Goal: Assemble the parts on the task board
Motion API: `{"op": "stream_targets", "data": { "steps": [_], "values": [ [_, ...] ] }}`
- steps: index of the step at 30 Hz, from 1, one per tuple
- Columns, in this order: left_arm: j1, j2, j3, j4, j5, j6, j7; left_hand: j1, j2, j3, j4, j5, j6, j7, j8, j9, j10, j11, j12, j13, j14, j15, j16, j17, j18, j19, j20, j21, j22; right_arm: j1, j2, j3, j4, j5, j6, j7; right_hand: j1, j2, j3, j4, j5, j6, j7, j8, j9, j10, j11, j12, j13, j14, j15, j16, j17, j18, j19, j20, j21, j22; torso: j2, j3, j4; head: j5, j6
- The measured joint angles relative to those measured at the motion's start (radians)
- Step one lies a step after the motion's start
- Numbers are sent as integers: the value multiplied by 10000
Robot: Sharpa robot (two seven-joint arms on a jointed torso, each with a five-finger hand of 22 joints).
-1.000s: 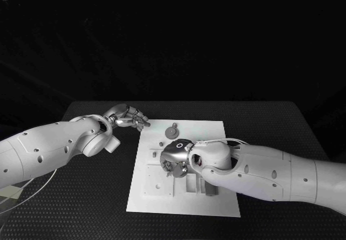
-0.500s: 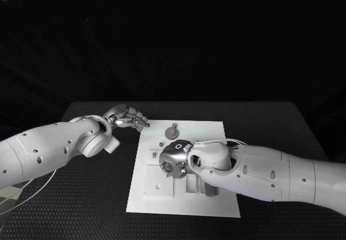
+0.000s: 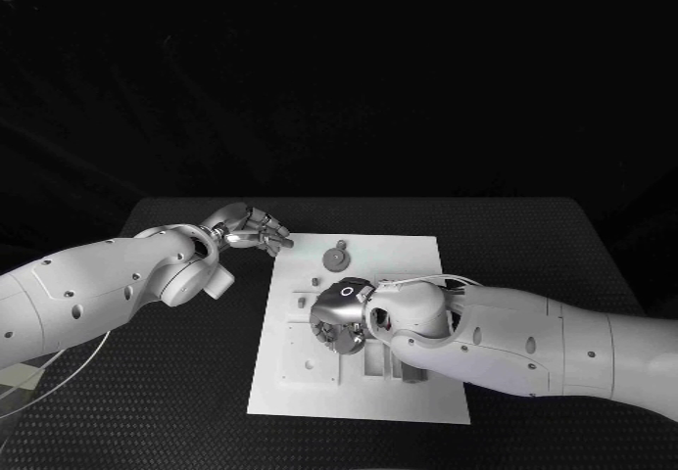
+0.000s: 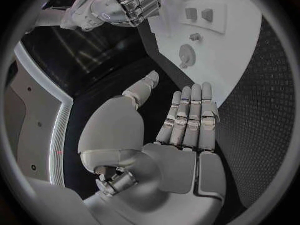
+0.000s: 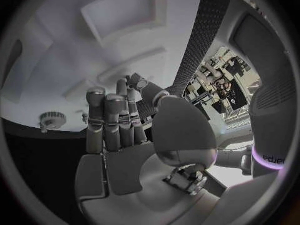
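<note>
The white task board (image 3: pixel 410 257) lies in the middle of the black table. A round grey part (image 3: pixel 336 258) with a short stem rests near the board's far edge; it is also in the left wrist view (image 4: pixel 186 55). My right hand (image 3: pixel 341 313) hovers over the board's left-middle, fingers pointing down with nothing visible in them (image 5: pixel 115 120). Small block-like pieces stand on the board near those fingers. My left hand (image 3: pixel 252 232) floats over the table off the board's far left corner, fingers straight and thumb apart, holding nothing (image 4: pixel 187 117).
Raised blocks and slots (image 3: pixel 400 367) sit on the board's near half, partly covered by my right forearm (image 3: pixel 523 338). Small pieces (image 4: pixel 199 15) stand on the board in the left wrist view. Bare black table (image 3: pixel 169 392) surrounds the board.
My right hand has shifted slightly toward the board's near-left. The left hand has stayed where it was.
</note>
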Motion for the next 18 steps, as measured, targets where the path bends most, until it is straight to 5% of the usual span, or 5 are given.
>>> {"op": "stream_targets", "data": {
  "steps": [13, 18],
  "values": [
    [7, -10, 0, 10, 2, 0, -5, 0, 0, 0, 0, 0, -37, -37, 0, 0, 0, 0, 0, 1, 0, 0, 0, 10, -3, 0, 0, 0, 1, 0, 86, -46, -116, -11, -15, 78, -111, 109, 0, 0, -1, -79, 79, -66, -31, 36, 38, -115, -29, -34, 67, 0, 0, 1, -8, -6, -57, 0, 0, 0, -1, -1, -2],
    [11, -19, 0, 13, 2, 0, -8, 0, 0, 0, 0, 0, -37, -37, 0, 1, 0, 0, 0, -9, 0, 0, 0, 19, -5, 0, 0, 0, 1, -19, 118, -75, -258, 142, -168, 207, -435, 14, -122, 46, 2, -607, 236, -306, -109, -448, 300, -377, -166, -204, 236, -1, 0, -1, -116, -3, -169, 0, 0, 3, -2, 8, -7]
  ]
}}
